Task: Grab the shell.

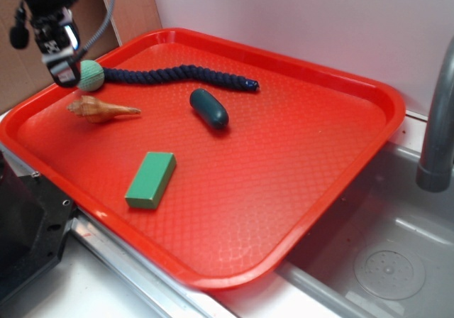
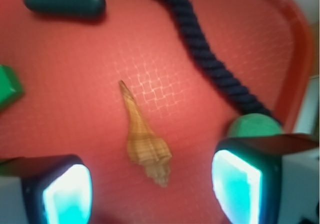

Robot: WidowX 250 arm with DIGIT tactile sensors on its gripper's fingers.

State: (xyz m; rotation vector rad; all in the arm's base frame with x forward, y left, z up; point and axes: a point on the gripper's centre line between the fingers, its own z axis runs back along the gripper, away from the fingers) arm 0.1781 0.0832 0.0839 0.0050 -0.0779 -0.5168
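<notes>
We hold the gripper (image 2: 150, 189) spread wide above the tan spiral seashell (image 2: 144, 143), lower centre. Risk: the right finger snags the mint-green knitted ball (image 2: 254, 125).

A red tray (image 1: 340, 190) sits tilted across a sink (image 1: 397, 261), with a grey faucet pipe (image 1: 436, 119) at the right. Near the tray's far left corner lies the shell (image 1: 99, 109), its thin tail pointing toward the middle of the tray. Just behind it is a mint-green ball (image 1: 91, 76) on a dark blue rope (image 1: 177, 74) that runs along the far edge. The gripper (image 1: 62, 69) hangs above that corner, close beside the ball. A dark green capsule (image 1: 208, 108) lies near the middle, and a green block (image 1: 151, 179) nearer the front left edge.
</notes>
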